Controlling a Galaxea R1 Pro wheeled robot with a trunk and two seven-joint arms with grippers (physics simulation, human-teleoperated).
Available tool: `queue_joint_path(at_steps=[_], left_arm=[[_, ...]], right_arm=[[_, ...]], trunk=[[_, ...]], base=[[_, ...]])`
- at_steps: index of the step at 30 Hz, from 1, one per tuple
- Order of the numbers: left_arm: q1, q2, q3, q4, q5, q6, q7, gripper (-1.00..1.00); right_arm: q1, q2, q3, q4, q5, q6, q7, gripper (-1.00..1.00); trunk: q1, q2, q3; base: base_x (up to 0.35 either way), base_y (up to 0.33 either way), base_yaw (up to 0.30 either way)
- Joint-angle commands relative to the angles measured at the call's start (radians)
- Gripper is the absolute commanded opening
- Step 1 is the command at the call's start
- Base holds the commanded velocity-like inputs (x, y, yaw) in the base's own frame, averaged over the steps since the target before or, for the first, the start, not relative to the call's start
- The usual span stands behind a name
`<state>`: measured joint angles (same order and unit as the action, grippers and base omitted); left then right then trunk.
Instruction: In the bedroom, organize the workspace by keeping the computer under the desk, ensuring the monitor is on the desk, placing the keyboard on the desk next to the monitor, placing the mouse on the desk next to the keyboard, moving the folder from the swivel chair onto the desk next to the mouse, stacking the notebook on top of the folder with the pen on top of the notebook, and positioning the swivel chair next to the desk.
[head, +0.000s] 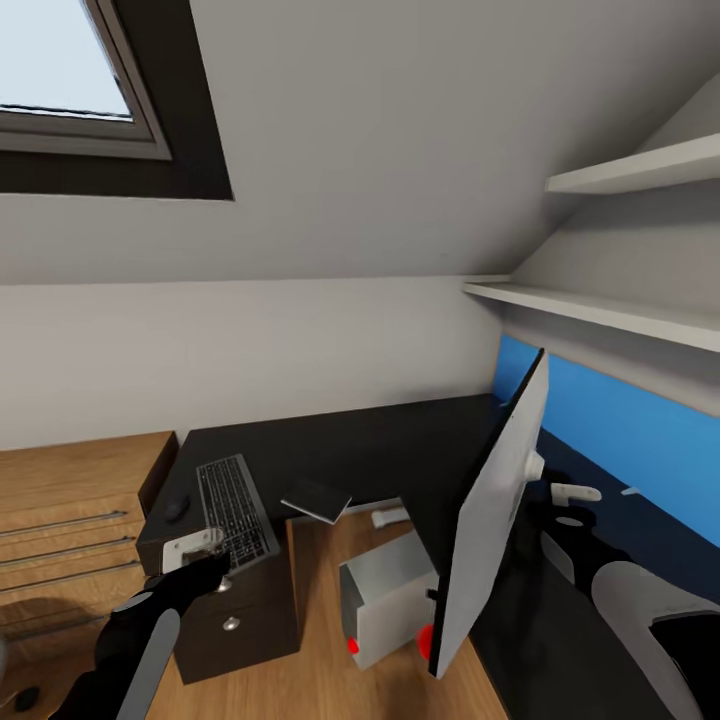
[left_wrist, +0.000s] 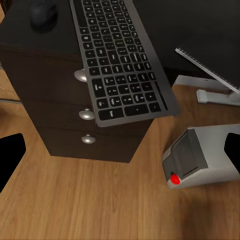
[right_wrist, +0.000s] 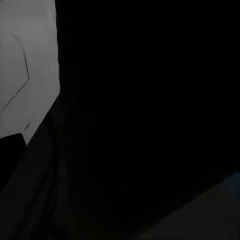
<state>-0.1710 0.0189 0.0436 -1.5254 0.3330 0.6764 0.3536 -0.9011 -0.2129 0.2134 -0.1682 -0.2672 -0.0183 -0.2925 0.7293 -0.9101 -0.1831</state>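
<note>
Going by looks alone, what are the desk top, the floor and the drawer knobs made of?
Desk: matte black, likely laminate or painted board; flat and without sheen. Floor: warm wood planks, grain and seams visible; possibly laminate. Drawer knobs: round, silvery with bright highlights, apparently polished metal. It is a render, so all uncertain.

From my head I look forward and down over the corner desk (head: 380, 440), taking in the sloped wall, the shelves at right and the wooden floor below. My left wrist camera hangs close above the desk's left near end, facing down at the keyboard (left_wrist: 120, 55), the drawers (left_wrist: 85, 115) and the computer (left_wrist: 205, 155) on the floor, all of which my head view shares. My right wrist camera sits pressed up against something dark and pale that I cannot tell apart.
</note>
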Motion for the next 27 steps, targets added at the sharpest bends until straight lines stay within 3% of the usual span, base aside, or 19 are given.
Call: queue_joint_path(at_steps=[1, 9, 10, 27], left_arm=[[-0.001, 0.000, -0.001, -0.001, 0.011, 0.003, 0.008, 1.00], [-0.001, 0.000, 0.000, -0.001, 0.011, 0.005, 0.008, 1.00], [-0.001, 0.000, 0.000, -0.001, 0.011, 0.005, 0.008, 1.00], [-0.001, 0.001, 0.001, -0.001, 0.011, 0.005, 0.008, 1.00]], right_arm=[[-0.001, 0.000, 0.012, 0.000, -0.012, -0.002, -0.004, 1.00], [-0.001, 0.000, 0.012, 0.001, -0.012, -0.002, -0.004, 1.00], [-0.001, 0.000, 0.012, 0.000, -0.012, -0.002, -0.004, -1.00], [-0.001, 0.002, 0.016, -0.005, -0.011, -0.008, -0.003, -1.00]], trunk=[[0.001, -0.001, -0.001], [0.001, -0.001, -0.001], [0.001, -0.001, -0.001], [0.001, -0.001, -0.001]], base=[[0.203, 0.000, 0.000], [0.054, 0.000, 0.000], [0.006, 0.000, 0.000], [0.001, 0.000, 0.000]])
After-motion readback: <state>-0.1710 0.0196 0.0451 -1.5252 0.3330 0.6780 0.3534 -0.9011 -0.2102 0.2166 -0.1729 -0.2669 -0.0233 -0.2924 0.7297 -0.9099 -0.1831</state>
